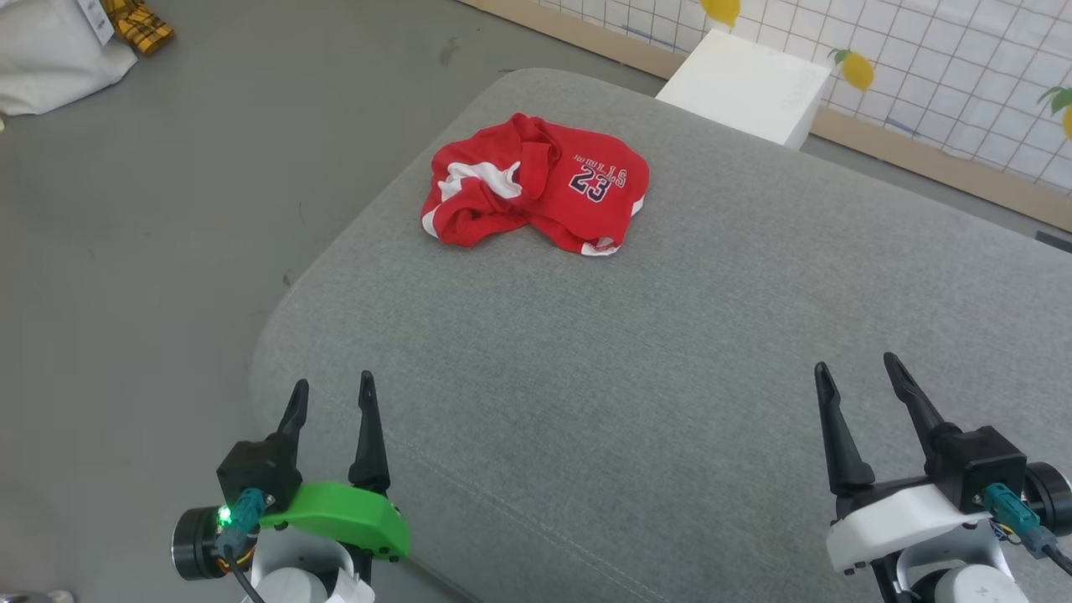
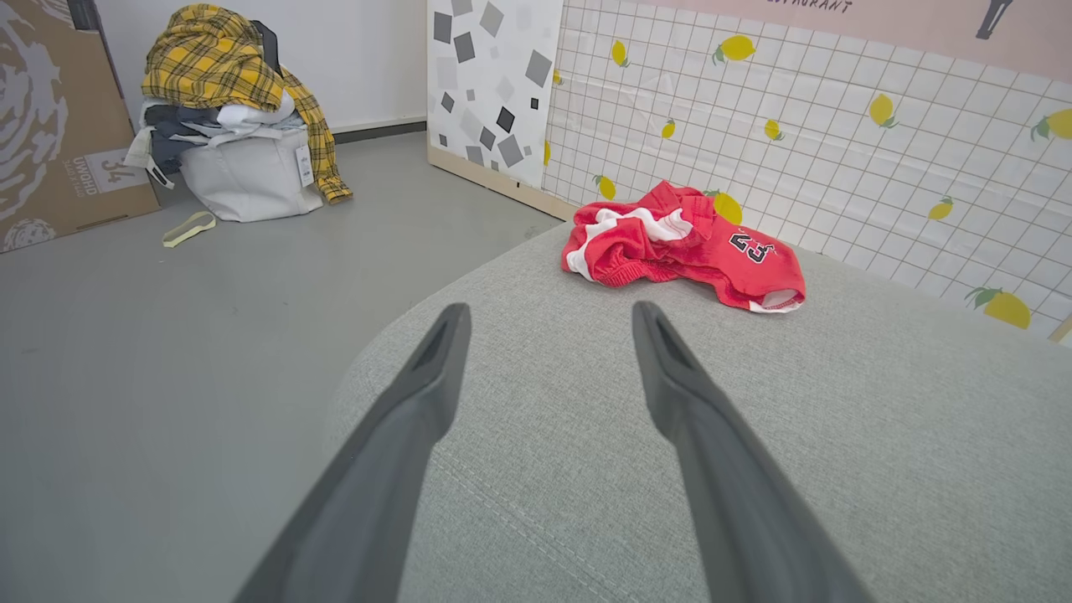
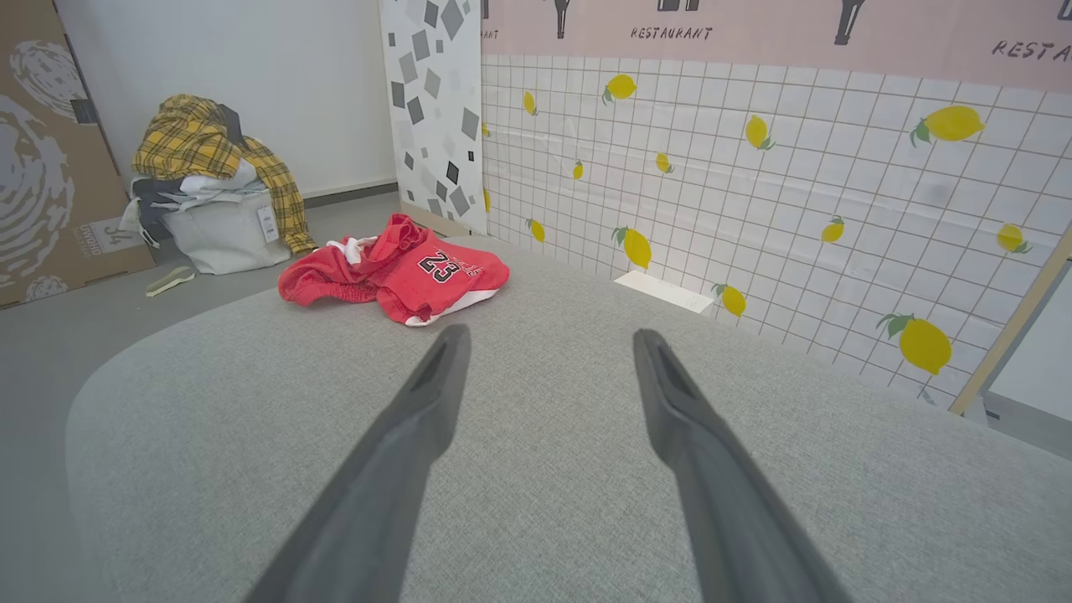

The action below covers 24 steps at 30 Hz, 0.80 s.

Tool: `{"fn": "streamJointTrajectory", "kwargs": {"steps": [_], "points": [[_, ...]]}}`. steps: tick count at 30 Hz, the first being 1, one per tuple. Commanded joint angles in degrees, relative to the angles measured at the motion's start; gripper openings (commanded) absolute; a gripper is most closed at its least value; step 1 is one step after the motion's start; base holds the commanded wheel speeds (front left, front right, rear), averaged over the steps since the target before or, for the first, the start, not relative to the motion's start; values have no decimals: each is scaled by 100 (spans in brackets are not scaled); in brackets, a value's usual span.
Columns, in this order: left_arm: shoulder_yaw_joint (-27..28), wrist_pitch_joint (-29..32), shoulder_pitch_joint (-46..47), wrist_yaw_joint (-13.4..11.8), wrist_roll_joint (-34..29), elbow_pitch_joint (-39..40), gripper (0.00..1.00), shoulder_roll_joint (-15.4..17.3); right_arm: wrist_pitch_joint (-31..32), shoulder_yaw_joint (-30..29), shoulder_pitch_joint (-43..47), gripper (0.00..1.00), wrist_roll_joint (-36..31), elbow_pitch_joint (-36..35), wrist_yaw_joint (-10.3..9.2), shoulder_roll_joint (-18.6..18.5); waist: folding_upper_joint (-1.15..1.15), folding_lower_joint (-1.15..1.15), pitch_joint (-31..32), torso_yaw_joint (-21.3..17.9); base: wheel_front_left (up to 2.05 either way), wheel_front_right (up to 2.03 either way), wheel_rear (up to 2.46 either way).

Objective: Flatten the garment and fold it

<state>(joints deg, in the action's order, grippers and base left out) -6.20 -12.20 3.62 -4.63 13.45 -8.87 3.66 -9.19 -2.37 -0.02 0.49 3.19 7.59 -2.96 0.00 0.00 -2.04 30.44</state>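
Observation:
The garment (image 1: 536, 184), red shorts with white stripes and a "23" print, lies crumpled in a heap near the far left end of a grey cushioned surface (image 1: 636, 377). The left wrist view has the garment (image 2: 682, 247) ahead and to the right of the fingers; in the right wrist view the garment (image 3: 394, 268) lies ahead and to the left. My left gripper (image 1: 332, 387) hovers open over the near left corner, holding nothing. My right gripper (image 1: 854, 366) is open at the near right, also holding nothing. Both are far from the shorts.
A white box (image 1: 745, 84) stands beyond the cushion by a tiled lemon-print wall (image 3: 754, 184). On the grey floor to the left sits a white bag with a yellow plaid cloth (image 2: 230, 79) beside a cardboard box (image 2: 50, 126).

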Motion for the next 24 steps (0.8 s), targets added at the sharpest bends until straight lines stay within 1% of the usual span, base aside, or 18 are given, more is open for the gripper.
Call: {"fn": "streamJointTrajectory", "kwargs": {"steps": [1,20,24], "points": [[-11,-54,88,-36,68,-39,100,11,-65,-9,-89,100,24,24,-8,6,0,0,-20,28,0,0,0],[-36,-278,136,-110,343,-204,100,-23,-219,-64,-148,100,24,56,-10,8,0,0,-113,373,0,0,0],[-17,-280,137,-87,339,-215,100,-26,-226,-52,-157,100,41,80,-10,8,0,0,-112,305,0,0,0]]}}
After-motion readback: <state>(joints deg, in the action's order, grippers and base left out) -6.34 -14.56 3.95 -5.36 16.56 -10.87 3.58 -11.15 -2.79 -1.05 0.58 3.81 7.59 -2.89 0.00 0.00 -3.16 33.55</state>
